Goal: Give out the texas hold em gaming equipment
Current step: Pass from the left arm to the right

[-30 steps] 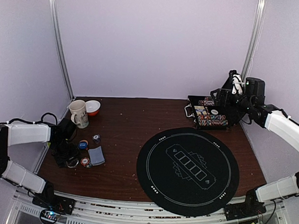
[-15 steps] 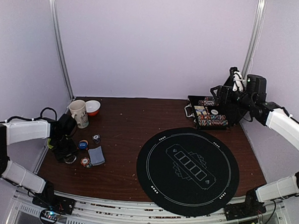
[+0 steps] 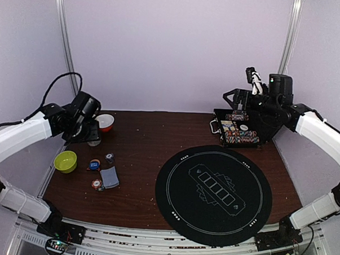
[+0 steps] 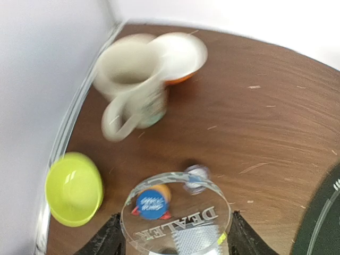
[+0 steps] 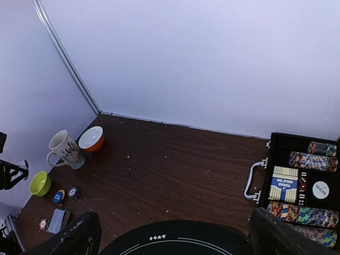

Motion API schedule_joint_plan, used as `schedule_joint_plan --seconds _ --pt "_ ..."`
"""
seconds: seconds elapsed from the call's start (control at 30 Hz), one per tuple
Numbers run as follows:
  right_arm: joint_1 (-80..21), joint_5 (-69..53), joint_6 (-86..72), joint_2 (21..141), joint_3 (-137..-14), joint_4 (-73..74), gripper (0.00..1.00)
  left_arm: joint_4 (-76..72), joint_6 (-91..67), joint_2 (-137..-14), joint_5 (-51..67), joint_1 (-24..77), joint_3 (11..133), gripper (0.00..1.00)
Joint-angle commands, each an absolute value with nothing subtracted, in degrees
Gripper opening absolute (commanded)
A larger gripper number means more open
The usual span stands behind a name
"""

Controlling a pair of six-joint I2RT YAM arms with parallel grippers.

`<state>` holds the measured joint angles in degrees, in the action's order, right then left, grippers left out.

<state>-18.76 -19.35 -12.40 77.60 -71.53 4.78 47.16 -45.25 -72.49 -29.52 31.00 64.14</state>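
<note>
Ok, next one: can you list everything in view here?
playing mat: one, black, round, near right
chip case: one, black, open, far right, striped chips inside
mug: one, cream, far left
orange bowl: one, beside mug
green bowl: one, left edge
cards: small stack, grey-blue, near left
blue disc: one, blue and orange, behind cards
dark disc: one, right of blue disc
striped chip: one, red-white, left of cards
dealer disc: one, clear, in left gripper
left gripper: closed on dealer disc
right gripper: open, by chip case
</note>
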Motion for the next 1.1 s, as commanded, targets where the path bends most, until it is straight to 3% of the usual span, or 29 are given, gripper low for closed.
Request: schedule_joint_plan --seconds 0.0,0.13,0.3,0.57,0.7,0.97,1.07 --pt "-23.4 -17.9 -11.4 81.2 -75.3 10.0 1.00 40.5 -27.0 -79.5 -36.1 41.1 73.7 0.20" --pt "-28.4 -18.6 -13.4 84.9 -78.1 11.3 1.00 32.1 -8.9 -83.9 -27.7 49.1 77.0 0.20" --pt "-31.9 -26.4 -23.3 89.5 -78.2 6.2 0.88 23.6 4.3 -84.2 -19.6 56.4 74.4 0.20" --pt "-38.6 -36.2 -33.5 96.3 -76.5 -5.9 0.69 20.3 11.1 -85.4 -16.4 58.1 73.4 0.21" --pt "-40.8 -40.0 -37.6 97.3 -74.8 -13.6 0.64 19.4 11.4 -85.5 -17.0 58.1 72.9 0.21" --pt "-44.6 -39.9 -36.1 100.1 -77.3 -9.3 0.56 19.4 10.2 -85.4 -16.5 58.1 74.0 0.21" --pt "-44.9 -39.5 -35.4 101.1 -78.7 -7.9 0.46 19.2 10.3 -85.2 -17.2 58.1 73.9 0.21"
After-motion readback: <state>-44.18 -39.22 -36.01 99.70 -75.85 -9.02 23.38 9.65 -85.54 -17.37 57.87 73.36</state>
